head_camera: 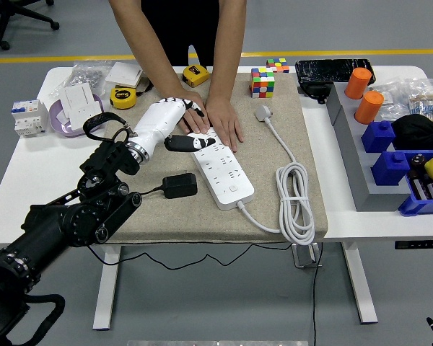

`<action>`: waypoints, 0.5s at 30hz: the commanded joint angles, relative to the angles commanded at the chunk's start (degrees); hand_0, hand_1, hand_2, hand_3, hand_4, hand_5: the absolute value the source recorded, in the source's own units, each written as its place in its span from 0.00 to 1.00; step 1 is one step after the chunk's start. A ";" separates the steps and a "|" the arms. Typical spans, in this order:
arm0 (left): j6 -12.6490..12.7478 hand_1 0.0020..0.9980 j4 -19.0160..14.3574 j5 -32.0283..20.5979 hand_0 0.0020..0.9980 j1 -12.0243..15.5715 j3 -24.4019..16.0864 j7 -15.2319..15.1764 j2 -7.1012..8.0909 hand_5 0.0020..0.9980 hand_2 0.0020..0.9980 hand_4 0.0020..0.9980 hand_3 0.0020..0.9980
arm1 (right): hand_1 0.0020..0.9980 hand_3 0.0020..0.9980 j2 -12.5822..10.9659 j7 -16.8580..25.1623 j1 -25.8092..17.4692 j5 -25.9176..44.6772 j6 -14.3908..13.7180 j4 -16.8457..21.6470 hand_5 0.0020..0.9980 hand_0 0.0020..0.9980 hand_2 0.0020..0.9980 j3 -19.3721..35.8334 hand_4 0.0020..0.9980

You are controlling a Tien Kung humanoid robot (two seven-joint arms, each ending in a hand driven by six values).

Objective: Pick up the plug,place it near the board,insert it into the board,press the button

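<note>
Your plug was a squat black block with a thin black cord trailing off its left side, and it lay flat on the beige mat just left of the white board — beside it, not seated in any socket. Your left hand hovered above the board's far end with its fingers loosely extended and holding nothing, so the plug sat clear of them, nearer the worktop front edge. The person's hands lay flat on the mat, one on the board's far end.
</note>
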 joint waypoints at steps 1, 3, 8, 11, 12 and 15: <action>0.03 1.00 -0.84 -0.22 1.00 0.31 -0.39 0.06 0.00 1.00 1.00 1.00 1.00 | 0.74 0.77 0.02 0.00 -0.01 0.01 0.00 0.00 0.98 0.75 0.72 0.06 1.00; 0.02 1.00 -4.10 -2.23 1.00 1.83 -1.45 -0.14 0.00 1.00 1.00 1.00 1.00 | 0.74 0.77 0.11 0.03 -0.08 0.12 -0.05 0.00 0.98 0.75 0.72 0.33 1.00; -0.32 1.00 -12.97 -11.35 1.00 5.79 -2.91 -2.50 0.00 1.00 1.00 1.00 1.00 | 0.74 0.77 0.41 0.04 -0.31 0.18 -0.12 0.00 0.98 0.75 0.72 1.07 1.00; -1.74 1.00 -19.78 -18.43 1.00 8.67 -3.97 -4.50 0.00 1.00 1.00 1.00 1.00 | 0.74 0.77 0.64 0.12 -0.46 0.25 -0.20 0.00 0.98 0.75 0.72 1.65 1.00; -2.40 1.00 -22.39 -21.03 1.00 9.60 -4.56 -5.00 0.00 1.00 1.00 1.00 1.00 | 0.74 0.77 0.68 0.20 -0.51 0.37 -0.22 0.00 0.98 0.75 0.72 1.72 1.00; -4.92 1.00 -29.28 -28.11 1.00 12.65 -6.74 -6.48 0.00 1.00 1.00 1.00 1.00 | 0.74 0.77 0.85 0.24 -0.66 0.31 -0.26 0.00 0.98 0.75 0.72 2.19 1.00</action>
